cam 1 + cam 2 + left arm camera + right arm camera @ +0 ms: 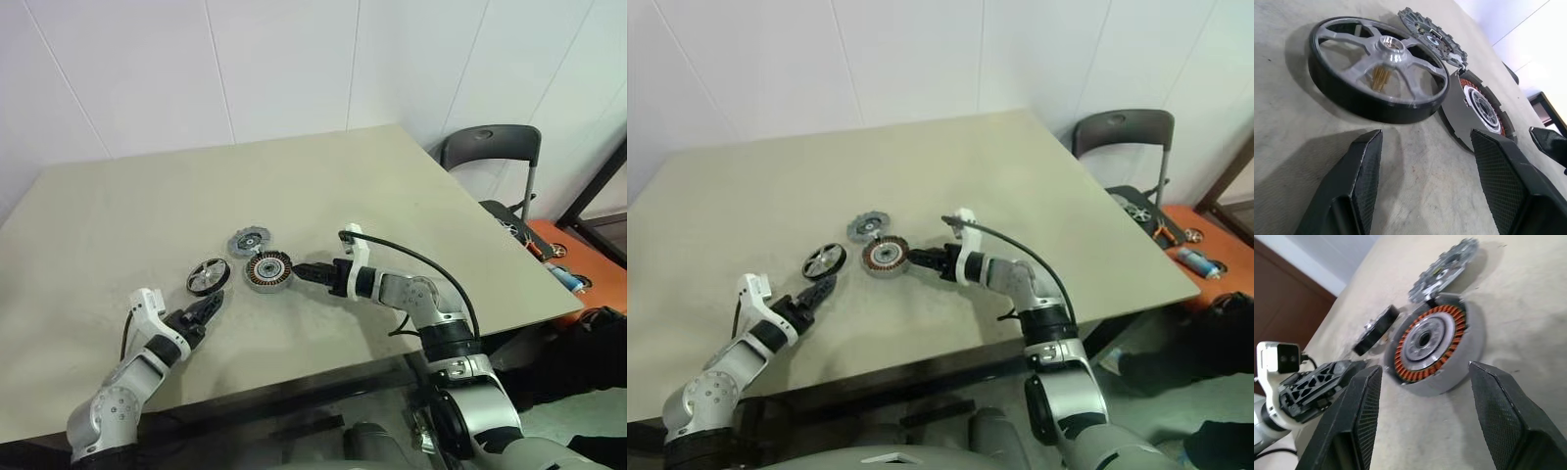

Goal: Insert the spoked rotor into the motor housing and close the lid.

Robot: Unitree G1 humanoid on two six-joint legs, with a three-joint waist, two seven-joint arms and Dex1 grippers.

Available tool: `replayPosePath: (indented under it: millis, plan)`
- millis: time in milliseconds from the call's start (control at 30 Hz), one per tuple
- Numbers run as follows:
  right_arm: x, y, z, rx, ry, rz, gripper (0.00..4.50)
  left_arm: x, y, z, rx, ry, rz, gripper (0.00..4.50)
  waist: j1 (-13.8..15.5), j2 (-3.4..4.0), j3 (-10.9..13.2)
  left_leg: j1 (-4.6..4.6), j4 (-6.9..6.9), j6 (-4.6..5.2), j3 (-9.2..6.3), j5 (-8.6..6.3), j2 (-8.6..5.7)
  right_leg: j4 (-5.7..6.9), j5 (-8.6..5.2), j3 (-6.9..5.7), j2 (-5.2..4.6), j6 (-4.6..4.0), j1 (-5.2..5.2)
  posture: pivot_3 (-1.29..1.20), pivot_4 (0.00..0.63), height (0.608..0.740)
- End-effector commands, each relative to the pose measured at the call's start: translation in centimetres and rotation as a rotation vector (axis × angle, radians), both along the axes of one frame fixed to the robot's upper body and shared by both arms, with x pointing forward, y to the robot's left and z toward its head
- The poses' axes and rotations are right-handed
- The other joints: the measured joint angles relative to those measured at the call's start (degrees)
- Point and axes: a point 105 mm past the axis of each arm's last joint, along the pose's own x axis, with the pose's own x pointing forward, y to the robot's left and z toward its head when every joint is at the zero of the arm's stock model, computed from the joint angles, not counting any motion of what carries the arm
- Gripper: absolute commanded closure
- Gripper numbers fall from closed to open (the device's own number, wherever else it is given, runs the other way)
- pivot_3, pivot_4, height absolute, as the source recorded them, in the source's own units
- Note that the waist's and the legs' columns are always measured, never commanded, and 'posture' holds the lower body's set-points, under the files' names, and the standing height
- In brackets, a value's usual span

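Beige laminate counter (411,186) carrying three motor parts grouped near its middle. Motor housing (268,271): silver disc with a ring of copper-orange windings around a dark centre, lying flat. Lid (249,241): grey-silver toothed disc, lying at about 11 o'clock from the housing, their rims close or just touching. Spoked rotor (208,276): black-rimmed wheel with silver spokes and a central hub, at 9 o'clock from the housing and just beside it; a brass-coloured pin shows under its hub in the left wrist view.

Right gripper (299,271): at 3 o'clock from the housing, pointing toward it; its fingers (1501,411) are released and stand apart on either side of the housing's near edge, not pressing on it. Left gripper (209,310): at 6 o'clock from the rotor, near it but apart; its fingers (1364,171) are likewise released and grasp nothing.

Dark folding chair (490,157): beyond the counter's far right corner.
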Motion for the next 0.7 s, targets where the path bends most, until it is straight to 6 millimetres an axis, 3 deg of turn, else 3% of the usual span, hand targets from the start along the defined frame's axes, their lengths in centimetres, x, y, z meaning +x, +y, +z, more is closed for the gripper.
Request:
replayPosePath:
  millis: [33,700]
  plan:
    - [0.5,-0.9,1.2,0.019,-0.036,-0.039,1.58,0.8,0.4,0.4,0.008,-0.017,0.021,1.46,0.09,0.00,0.00,0.00,0.00,0.00,0.00,0.00,0.00,0.00,0.00,0.00,0.00,0.00,0.00,0.00,0.000,0.740]
    - [-0.1,-1.2,-0.2,-0.020,-0.011,-0.053,1.58,3.4,0.1,1.5,-0.048,-0.033,0.143,1.46,0.06,0.03,-0.02,0.02,0.03,0.00,0.02,0.01,0.02,-0.03,0.03,0.00,0.07,0.00,0.06,0.00,0.000,0.740]
